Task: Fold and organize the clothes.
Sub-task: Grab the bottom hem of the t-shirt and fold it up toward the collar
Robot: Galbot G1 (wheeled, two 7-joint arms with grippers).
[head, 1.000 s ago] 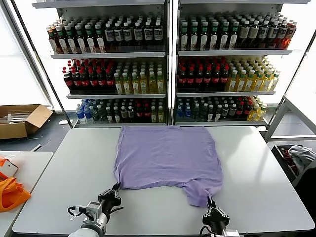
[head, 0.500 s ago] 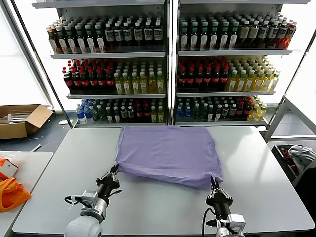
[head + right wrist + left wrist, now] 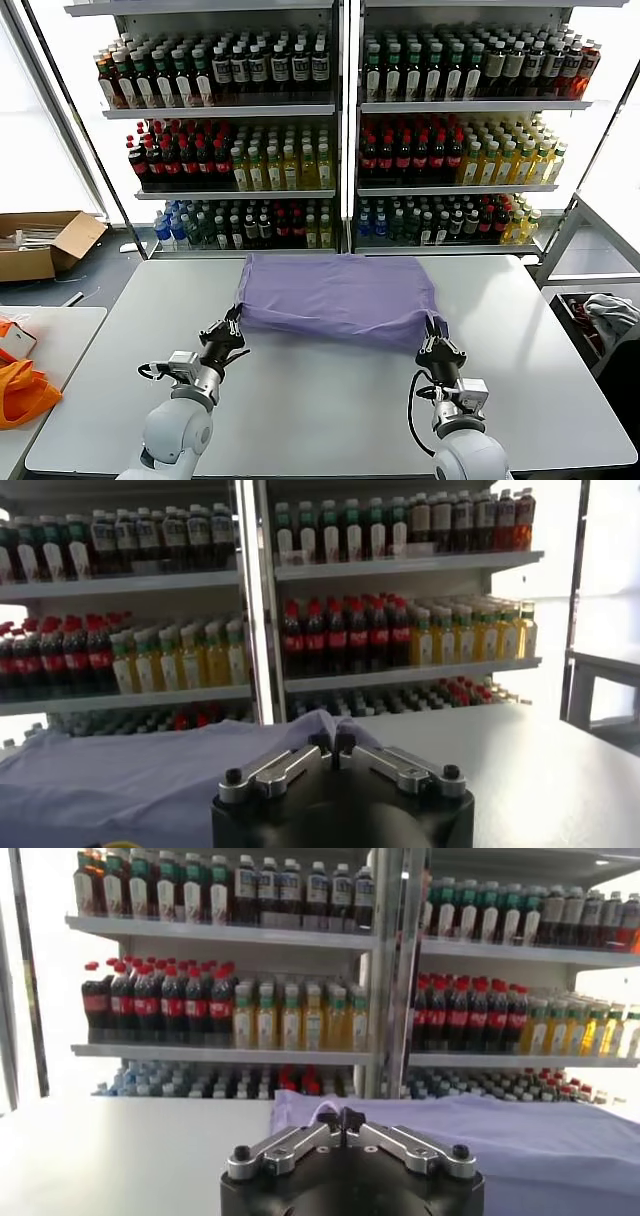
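Lavender T-shirt lies at the surface's twelve o'clock side; left tool and right tool each clamp a near corner. Carry both corners level toward twelve o'clock, aligning edges before release.

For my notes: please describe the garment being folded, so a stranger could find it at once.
On the white table before the drink shelves lies the lavender T-shirt, its near corners pinched by the left gripper and right gripper. It is the table's only cloth.
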